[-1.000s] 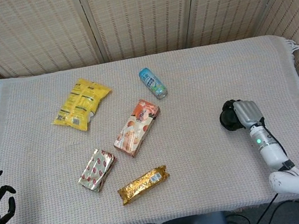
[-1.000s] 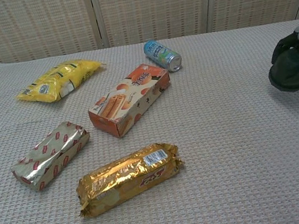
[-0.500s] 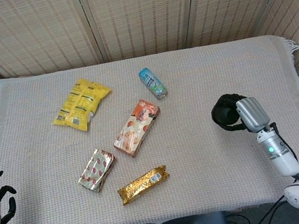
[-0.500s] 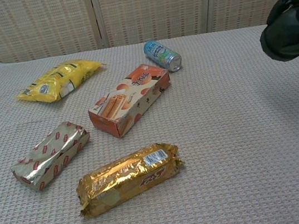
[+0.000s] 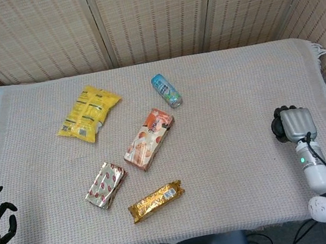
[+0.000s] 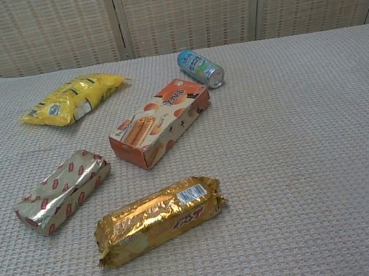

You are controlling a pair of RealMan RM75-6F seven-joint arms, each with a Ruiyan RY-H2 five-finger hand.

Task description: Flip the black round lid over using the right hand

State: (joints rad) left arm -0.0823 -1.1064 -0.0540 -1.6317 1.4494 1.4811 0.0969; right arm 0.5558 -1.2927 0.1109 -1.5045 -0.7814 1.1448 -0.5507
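The right hand (image 5: 295, 124) has swung back toward the bench's (image 5: 234, 166) right edge, gripping the black round lid (image 5: 278, 130), flip apparently underway.

You have one yellow snack bag (image 5: 88, 113), one blue can (image 5: 166, 90), one orange biscuit box (image 5: 149, 139), one silver-and-red foil packet (image 5: 105, 184) and one gold foil packet (image 5: 157, 201). That makes five items on your table (image 5: 222, 99).
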